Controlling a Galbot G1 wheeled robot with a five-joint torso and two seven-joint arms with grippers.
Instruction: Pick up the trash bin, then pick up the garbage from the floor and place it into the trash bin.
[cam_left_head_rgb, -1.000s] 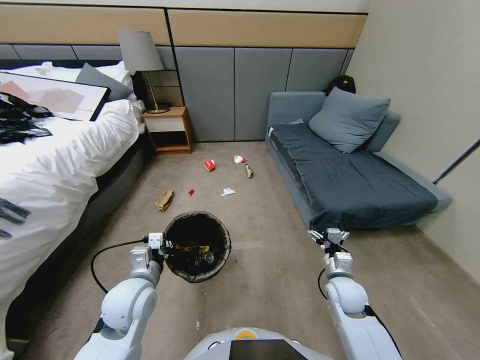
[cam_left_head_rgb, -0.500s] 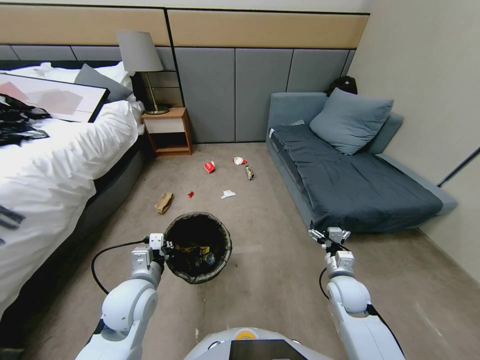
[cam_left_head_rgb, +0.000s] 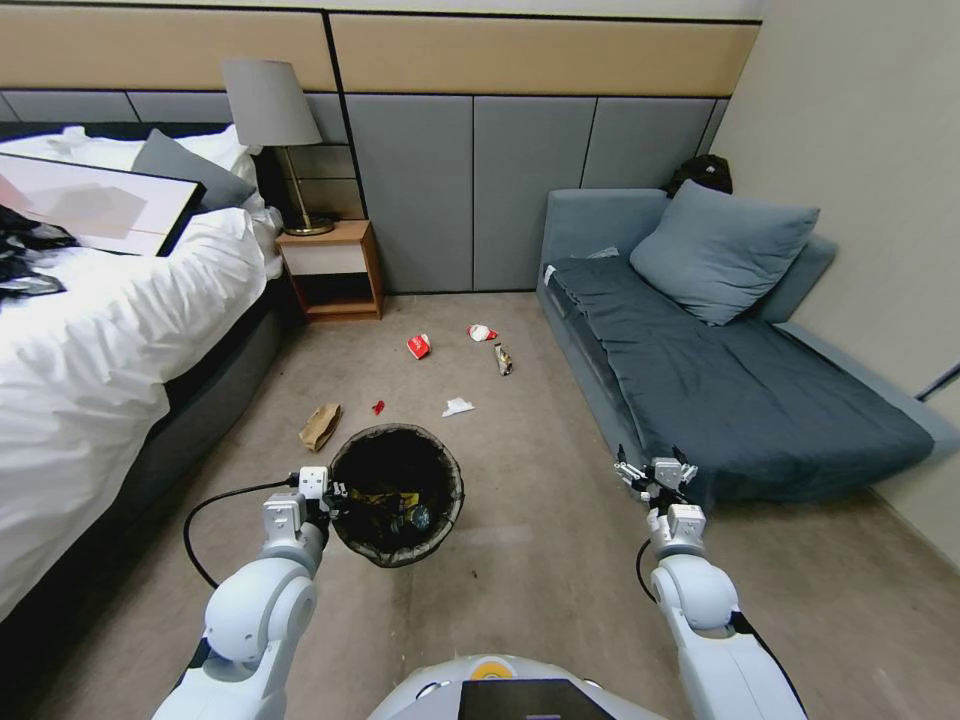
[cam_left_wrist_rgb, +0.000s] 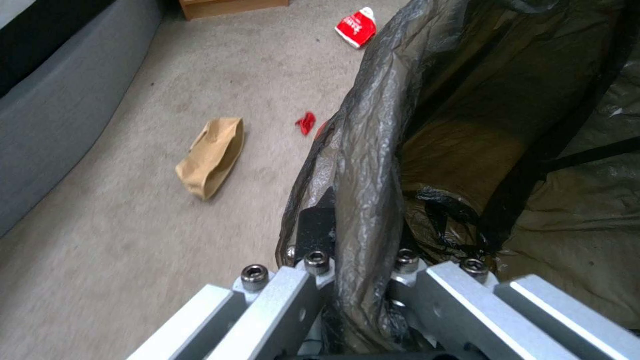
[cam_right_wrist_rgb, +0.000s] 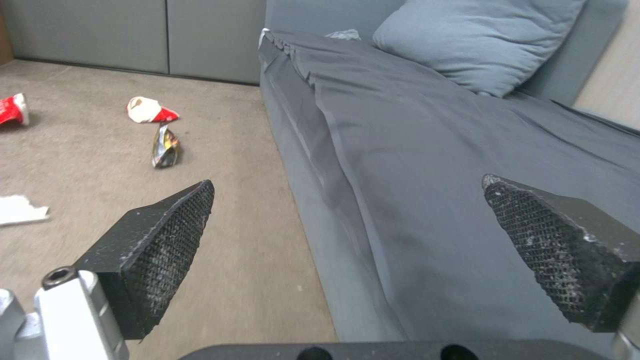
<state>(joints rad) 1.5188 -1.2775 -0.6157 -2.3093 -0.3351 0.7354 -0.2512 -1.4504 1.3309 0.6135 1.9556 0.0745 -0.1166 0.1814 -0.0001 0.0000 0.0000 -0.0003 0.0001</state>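
The trash bin (cam_left_head_rgb: 395, 495), dark with a black liner, is in front of me at the left, with some litter inside. My left gripper (cam_left_head_rgb: 335, 495) is shut on its rim; the left wrist view shows the gripper (cam_left_wrist_rgb: 353, 265) clamping the liner-covered rim (cam_left_wrist_rgb: 363, 165). Garbage lies on the carpet beyond: a brown paper bag (cam_left_head_rgb: 319, 426) (cam_left_wrist_rgb: 211, 155), a red scrap (cam_left_head_rgb: 378, 407), white paper (cam_left_head_rgb: 457, 406), two red-and-white packets (cam_left_head_rgb: 419, 346) (cam_left_head_rgb: 481, 332) and a dark wrapper (cam_left_head_rgb: 503, 358) (cam_right_wrist_rgb: 165, 146). My right gripper (cam_left_head_rgb: 655, 470) (cam_right_wrist_rgb: 353, 240) hangs open and empty by the sofa's edge.
A bed with white covers (cam_left_head_rgb: 120, 330) runs along the left. A wooden nightstand (cam_left_head_rgb: 330, 265) with a lamp stands at the far wall. A grey-blue sofa (cam_left_head_rgb: 750, 390) with a cushion fills the right side. Open carpet (cam_left_head_rgb: 540, 560) lies between them.
The whole head view has shifted: the camera moved, so the sofa now sits farther right and the litter a little lower. Both arms keep their pose, with the bin still held.
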